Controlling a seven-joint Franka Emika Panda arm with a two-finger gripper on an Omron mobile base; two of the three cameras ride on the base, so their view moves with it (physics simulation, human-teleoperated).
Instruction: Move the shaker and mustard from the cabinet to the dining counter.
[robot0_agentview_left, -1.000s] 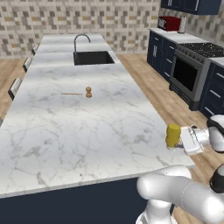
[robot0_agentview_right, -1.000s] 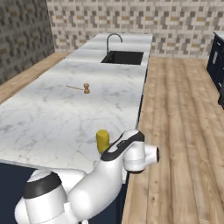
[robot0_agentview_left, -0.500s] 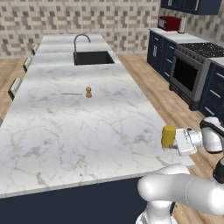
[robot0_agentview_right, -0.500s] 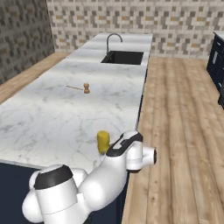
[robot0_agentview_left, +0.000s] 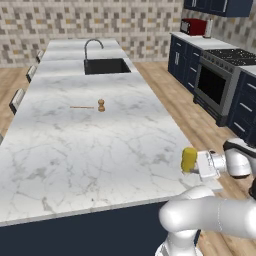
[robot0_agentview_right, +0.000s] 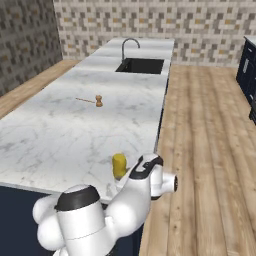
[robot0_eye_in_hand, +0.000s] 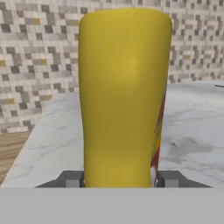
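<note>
Between the fingertips, I am seeing the mustard (robot0_eye_in_hand: 124, 96) standing upright, its yellow body crowding the hand view. I am reading the gripper (robot0_eye_in_hand: 120, 178) as clamped on the bottle: both dark pads (robot0_eye_in_hand: 72, 178) are pressing its lower sides, spread about as wide as the body itself. I am judging the bottle to be light, chunky and smooth-walled, likely slippery plastic that could give a little under squeeze; the present hold low on the parallel flanks looks the sound place, since the rounded shoulders above would let the pads slide. A strip of red and orange label is showing along its right side.

Moving outward, I am placing the gripper (robot0_agentview_left: 200, 164) at the near right edge of the dining counter (robot0_agentview_left: 90, 150), with the mustard (robot0_agentview_left: 188, 159) over that edge; whether its base is touching the marble I cannot tell. From the right base view the mustard (robot0_agentview_right: 119, 165) is sitting close to the same near edge. Farther along the counter I am noting a small brown mill (robot0_agentview_left: 101, 105), a thin stick (robot0_agentview_left: 81, 107) beside it, and the black sink (robot0_agentview_left: 107, 65) toward the far end.
</note>
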